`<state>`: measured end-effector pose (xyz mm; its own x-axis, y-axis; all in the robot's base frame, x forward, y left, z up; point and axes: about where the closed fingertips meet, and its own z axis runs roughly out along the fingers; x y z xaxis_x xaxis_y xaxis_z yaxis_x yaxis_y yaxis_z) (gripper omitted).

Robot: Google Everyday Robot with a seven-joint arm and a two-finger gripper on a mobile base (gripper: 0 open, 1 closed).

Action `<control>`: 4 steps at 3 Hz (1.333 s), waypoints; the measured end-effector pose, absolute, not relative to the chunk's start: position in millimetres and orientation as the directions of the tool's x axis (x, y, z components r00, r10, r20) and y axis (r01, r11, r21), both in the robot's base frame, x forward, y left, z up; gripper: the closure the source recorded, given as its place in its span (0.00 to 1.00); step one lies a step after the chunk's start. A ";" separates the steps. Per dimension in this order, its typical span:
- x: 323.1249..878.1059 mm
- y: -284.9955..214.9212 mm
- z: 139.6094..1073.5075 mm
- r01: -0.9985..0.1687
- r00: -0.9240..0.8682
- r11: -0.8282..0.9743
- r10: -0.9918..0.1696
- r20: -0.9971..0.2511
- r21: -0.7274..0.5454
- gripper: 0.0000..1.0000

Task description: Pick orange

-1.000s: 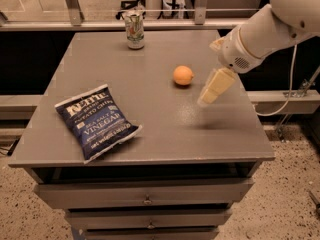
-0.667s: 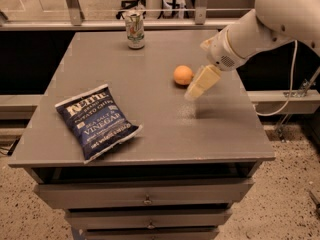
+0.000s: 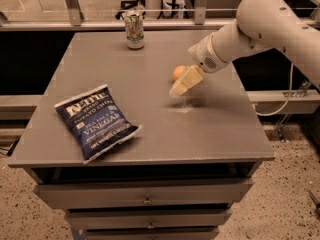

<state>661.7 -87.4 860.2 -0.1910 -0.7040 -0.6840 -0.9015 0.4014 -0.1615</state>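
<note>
- Grey table (image 3: 220,129) fills the camera view, with drawers (image 3: 145,194) under its front edge
- orange (image 3: 178,72) sits on the table top, right of centre and toward the far side, partly hidden behind the gripper
- gripper (image 3: 177,88), cream-coloured, slants down and to the left from the white arm (image 3: 260,26), which comes in from the upper right
- its tip is low over the table, just in front of the orange; whether the two touch cannot be told
- the gripper is wide open, and it has hold of nothing that shows
- blue chip bag (image 3: 97,121) lies flat near the front left, well apart from the orange
- can (image 3: 134,30) stands upright near the far edge, left of the orange
</note>
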 end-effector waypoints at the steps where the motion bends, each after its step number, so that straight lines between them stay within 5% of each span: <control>1: 665.1 -86.1 852.8 -0.902 -0.205 0.412 -0.674 -0.709 -0.130 0.18; 4: 660.3 -83.4 866.4 -0.916 -0.193 0.396 -0.565 -0.802 -0.058 0.87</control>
<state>660.3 -83.4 866.4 -0.1931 -0.5654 -0.8019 -0.9164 0.3959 -0.0585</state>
